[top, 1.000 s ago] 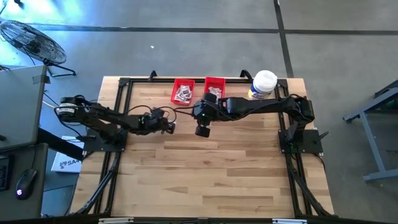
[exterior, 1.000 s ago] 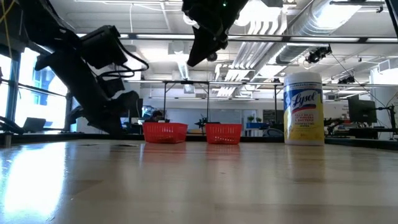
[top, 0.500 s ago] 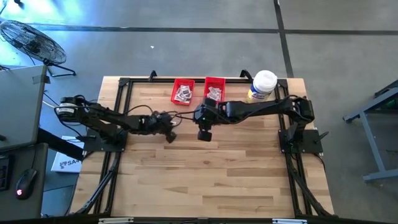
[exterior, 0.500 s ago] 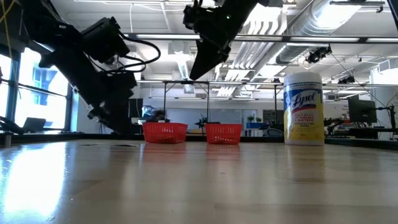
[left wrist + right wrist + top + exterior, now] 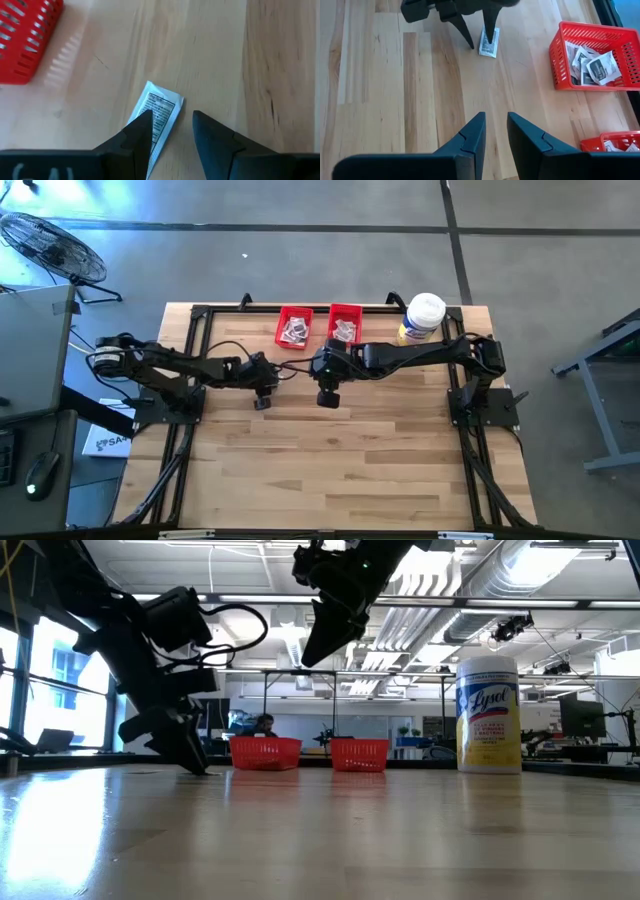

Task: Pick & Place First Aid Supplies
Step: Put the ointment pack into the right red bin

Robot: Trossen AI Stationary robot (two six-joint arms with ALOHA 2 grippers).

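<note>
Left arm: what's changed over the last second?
The left gripper dropped to the table and opened; its fingertips now straddle a packet lying flat on the wood, not yet gripped. The right gripper drew back slightly from the bins and hangs above. Bins and jar unmoved.

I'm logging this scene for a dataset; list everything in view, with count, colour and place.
Red plastic mesh bins: two, side by side at the table's far edge, left bin, right bin, both holding small white printed packets.
Loose white printed packet: one, flat on the wood beside the left bin.
White-lidded yellow-labelled jar: one, far right corner.
Light wooden table: one.
Metal fan: one, on the floor, far left.
Left gripper: fingers open, straddling the loose packet.
Right gripper: raised mid-table, holding nothing.
</note>
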